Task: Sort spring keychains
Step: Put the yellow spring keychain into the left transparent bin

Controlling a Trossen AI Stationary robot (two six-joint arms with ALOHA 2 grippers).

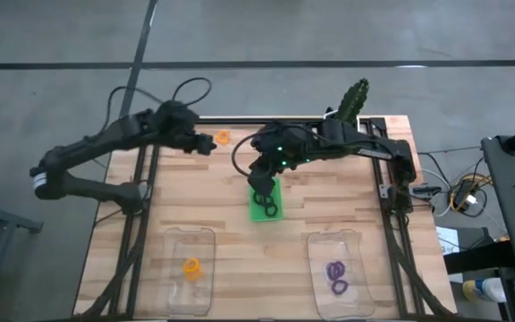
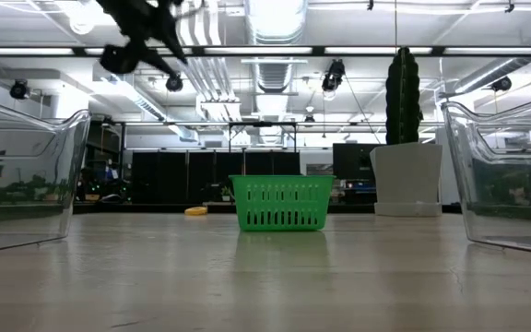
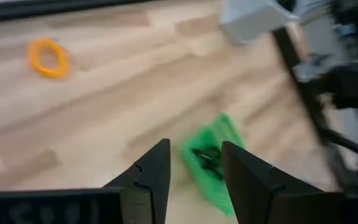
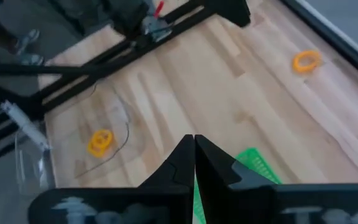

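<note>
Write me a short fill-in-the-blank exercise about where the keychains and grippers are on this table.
1. The clear container on the left arm's side holds keychains coloured ____.
2. The keychains in the other clear container are ____.
3. The right gripper is above the ____ tray, and its fingers are shut.
4. A loose orange keychain lies on the table near the left gripper, whose fingers are ____.

Missing words: orange; purple; green; open
</note>
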